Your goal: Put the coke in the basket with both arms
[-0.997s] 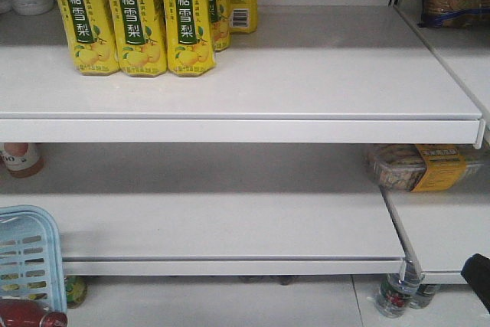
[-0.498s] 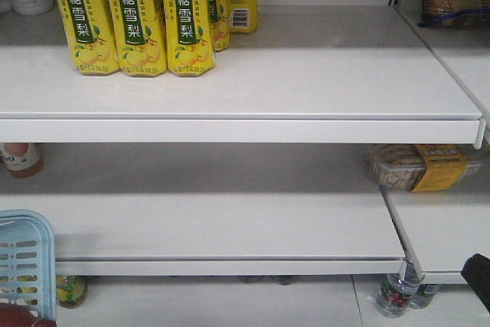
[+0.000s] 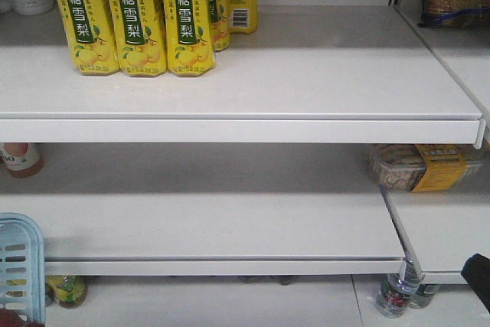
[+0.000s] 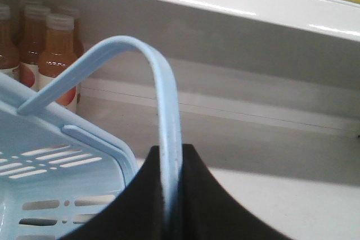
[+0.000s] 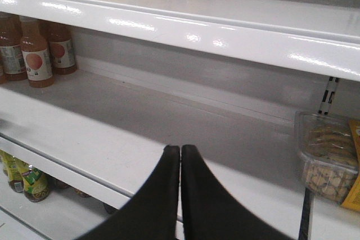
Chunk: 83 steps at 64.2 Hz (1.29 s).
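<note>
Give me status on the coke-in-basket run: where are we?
Done: the left gripper is shut on the handle of the basket, so the basket is in hand. In hand otherwise: nothing; the right gripper is shut and empty, facing the middle shelf. A red object shows at the front view's bottom left corner, too cropped to identify. Left: confirming the coke is in the basket.

Basket [image 3: 19, 266]: front view's left and bottom edges cut it, one corner showing. Dark red object [image 3: 11, 319] beneath: sliver only, unidentifiable. Black shape [image 3: 478, 277], lower right: cut off, the right gripper's tip. Left gripper [image 4: 171, 206] fingertips hidden behind the basket handle [image 4: 166, 122]. Snack tray [image 5: 329, 161] partly cropped.
</note>
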{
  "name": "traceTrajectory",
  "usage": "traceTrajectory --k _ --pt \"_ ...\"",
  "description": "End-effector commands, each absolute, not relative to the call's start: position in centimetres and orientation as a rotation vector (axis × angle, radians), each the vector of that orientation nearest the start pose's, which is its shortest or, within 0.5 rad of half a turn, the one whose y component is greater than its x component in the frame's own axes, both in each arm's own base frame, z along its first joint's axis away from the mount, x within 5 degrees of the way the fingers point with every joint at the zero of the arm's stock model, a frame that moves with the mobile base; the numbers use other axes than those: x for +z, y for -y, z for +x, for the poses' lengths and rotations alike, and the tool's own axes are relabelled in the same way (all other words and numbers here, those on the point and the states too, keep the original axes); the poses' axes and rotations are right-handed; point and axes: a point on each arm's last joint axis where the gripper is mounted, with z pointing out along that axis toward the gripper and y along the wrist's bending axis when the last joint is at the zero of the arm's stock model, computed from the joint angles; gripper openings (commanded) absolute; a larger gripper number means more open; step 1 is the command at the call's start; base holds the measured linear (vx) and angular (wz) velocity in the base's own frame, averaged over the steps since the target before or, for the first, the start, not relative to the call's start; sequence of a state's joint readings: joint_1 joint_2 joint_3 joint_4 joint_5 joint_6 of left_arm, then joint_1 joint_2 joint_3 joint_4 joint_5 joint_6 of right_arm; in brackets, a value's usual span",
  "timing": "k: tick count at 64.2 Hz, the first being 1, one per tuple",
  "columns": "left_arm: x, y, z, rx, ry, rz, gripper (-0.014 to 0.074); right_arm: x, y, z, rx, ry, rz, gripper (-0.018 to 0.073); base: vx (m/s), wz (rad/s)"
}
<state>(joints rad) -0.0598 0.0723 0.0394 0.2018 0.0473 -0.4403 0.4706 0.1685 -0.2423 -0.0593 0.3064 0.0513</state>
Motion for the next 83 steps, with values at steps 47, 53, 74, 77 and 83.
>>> traceTrajectory --k 47,53,74,77,83 --pt "20.03 0.0 6.1 -0.074 -1.508 -0.083 -0.0006 27.18 -2.71 5.65 0.335 -1.592 -0.384 -0.0009 0.0 0.0" --pt "20.06 -0.02 6.1 -0.065 -1.504 -0.078 -0.0006 27.18 -2.71 5.65 0.335 -1.592 -0.384 -0.0009 0.0 0.0" --pt "20.1 -0.16 6.1 -0.034 -1.5 -0.074 -0.0006 27.19 -2.71 5.65 0.335 -1.591 -0.383 -0.0009 0.0 0.0" --pt "20.1 -0.17 6.1 -0.032 -1.5 -0.072 -0.0006 27.19 -2.71 5.65 0.335 -1.591 -0.383 -0.0009 0.0 0.0" --pt "20.15 -0.17 6.09 -0.032 -1.495 -0.072 -0.0006 27.19 -2.71 5.65 0.335 -1.591 -0.383 -0.0009 0.0 0.0"
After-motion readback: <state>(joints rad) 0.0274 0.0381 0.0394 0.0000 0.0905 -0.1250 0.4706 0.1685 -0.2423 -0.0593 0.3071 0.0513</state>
